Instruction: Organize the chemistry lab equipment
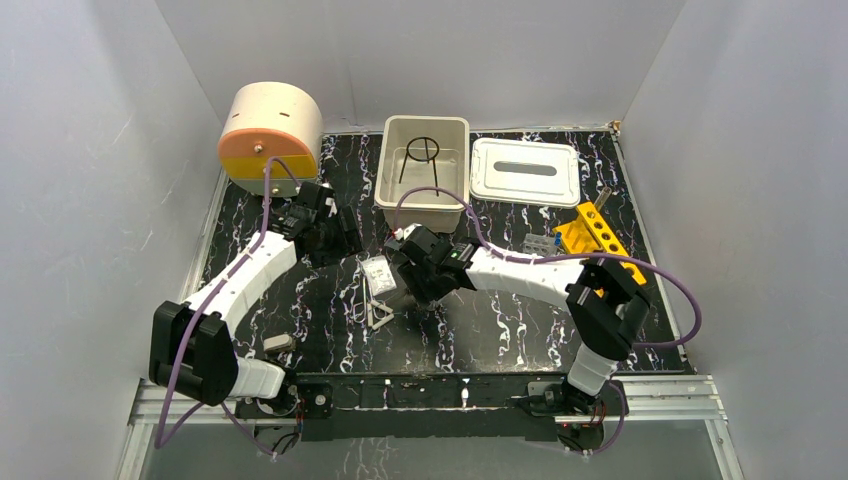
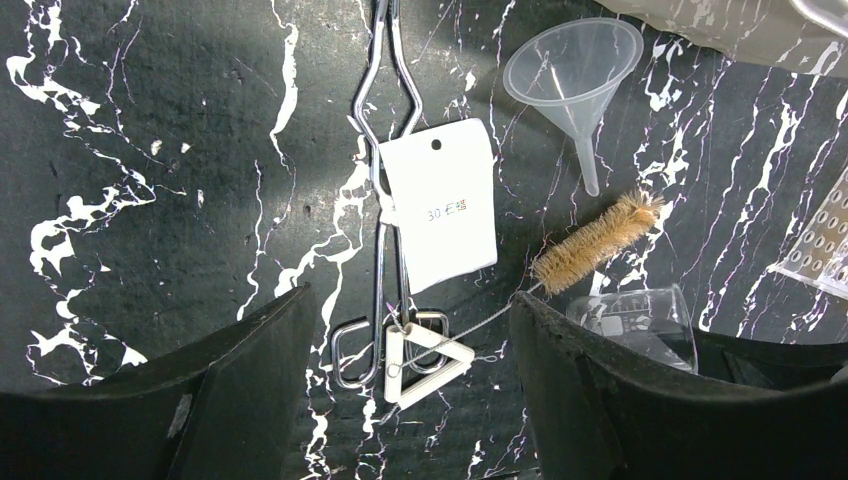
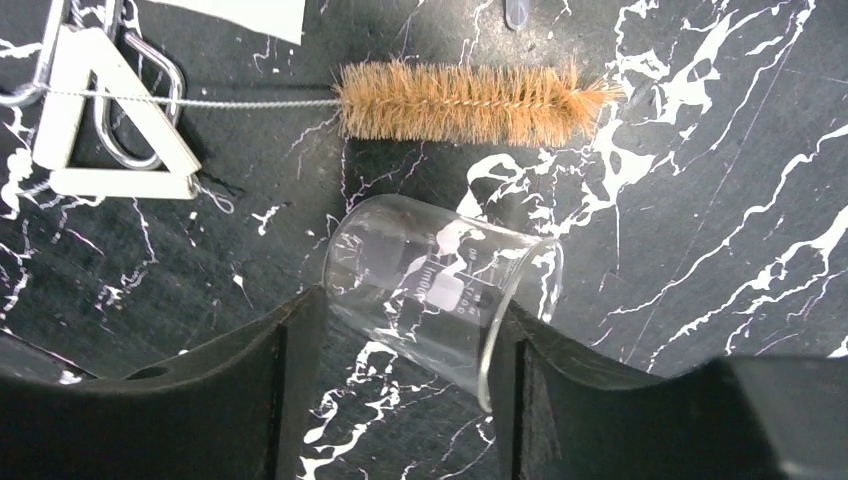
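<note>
Right end effector [image 3: 405, 312] flanks a tipped glass beaker [image 3: 440, 285] on the surface [image 3: 700, 250]; clamped or not, cannot tell. Left end effector [image 2: 410, 300] released over white triangle [image 2: 393, 365] and tongs [image 2: 383, 270]; only its camera shows the whole funnel [image 2: 572, 65].

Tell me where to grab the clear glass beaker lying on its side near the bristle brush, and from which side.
Take the clear glass beaker across its round wall at mid-body, coming straight down from above. It lies on its side, so its curved sides face the fingers, while the rim at its open end is thin and easy to slip off. The right gripper straddles it from base to rim instead.
</note>
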`<state>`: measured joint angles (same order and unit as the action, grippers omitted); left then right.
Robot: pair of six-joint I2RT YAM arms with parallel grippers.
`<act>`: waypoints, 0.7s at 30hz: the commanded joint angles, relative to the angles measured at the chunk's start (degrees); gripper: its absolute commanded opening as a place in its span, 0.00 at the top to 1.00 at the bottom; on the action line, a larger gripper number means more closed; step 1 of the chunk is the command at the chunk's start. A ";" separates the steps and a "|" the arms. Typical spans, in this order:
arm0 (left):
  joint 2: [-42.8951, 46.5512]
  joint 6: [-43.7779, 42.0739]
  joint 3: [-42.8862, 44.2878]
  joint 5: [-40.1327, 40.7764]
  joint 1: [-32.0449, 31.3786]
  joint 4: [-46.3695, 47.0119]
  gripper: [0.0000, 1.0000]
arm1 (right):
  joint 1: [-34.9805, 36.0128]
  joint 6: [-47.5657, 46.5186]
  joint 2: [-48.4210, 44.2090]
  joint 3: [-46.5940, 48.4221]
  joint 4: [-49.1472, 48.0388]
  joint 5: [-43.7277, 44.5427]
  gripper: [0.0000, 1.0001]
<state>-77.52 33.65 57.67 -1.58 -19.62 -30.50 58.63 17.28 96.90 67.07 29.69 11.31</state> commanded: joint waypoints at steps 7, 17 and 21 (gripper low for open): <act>2.25 -0.34 -0.92 -0.09 0.10 -1.28 0.30 | 0.30 1.31 -3.79 0.62 -3.41 1.26 0.60; 1.71 -0.51 -0.65 -0.49 0.10 -1.01 0.30 | 0.28 0.68 -4.38 2.39 -2.74 -0.33 0.91; 1.82 -0.60 -0.34 -0.03 0.10 -1.14 0.30 | 0.34 -0.13 -5.90 5.20 -1.75 -0.67 0.99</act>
<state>-77.14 33.61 57.01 -1.74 -19.62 -30.48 58.65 17.78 94.98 67.53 28.45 11.40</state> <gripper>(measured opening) 0.696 0.115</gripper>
